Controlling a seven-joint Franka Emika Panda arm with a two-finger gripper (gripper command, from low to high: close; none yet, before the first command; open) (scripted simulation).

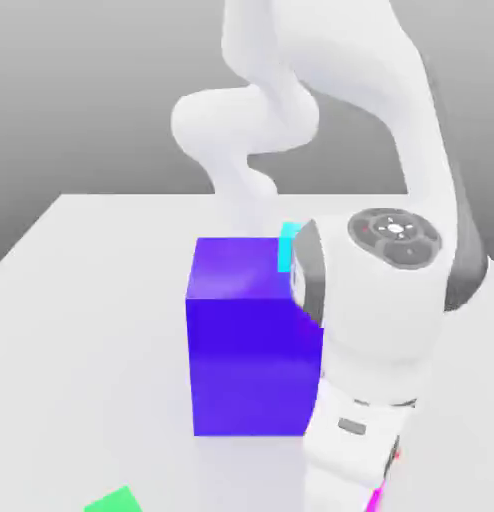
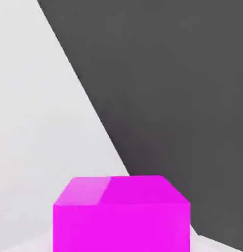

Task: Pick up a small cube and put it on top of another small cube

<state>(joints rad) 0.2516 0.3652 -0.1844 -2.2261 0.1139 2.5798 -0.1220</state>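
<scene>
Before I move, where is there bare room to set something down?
The tabletop looks bare left of the big blue-violet cube, down to the green piece, in the exterior view. It's crowded right of it, around the arm.

In the exterior view, the arm (image 1: 361,50) is cut off by the top edge, and its hand (image 1: 356,440) runs out at the bottom edge, lower right of the frame. The hand covers part of the right side of the blue-violet cube (image 1: 253,365) and, at upper center, part of the cyan block (image 1: 288,250). At lower right, the magenta cube (image 1: 374,500) is mostly hidden by the hand; a reddish speck (image 1: 398,454) just above is too small to tell. At lower left, the bottom edge crops the green shape (image 1: 115,502). In the hand view, the picture's edge cuts through the magenta cube.
</scene>
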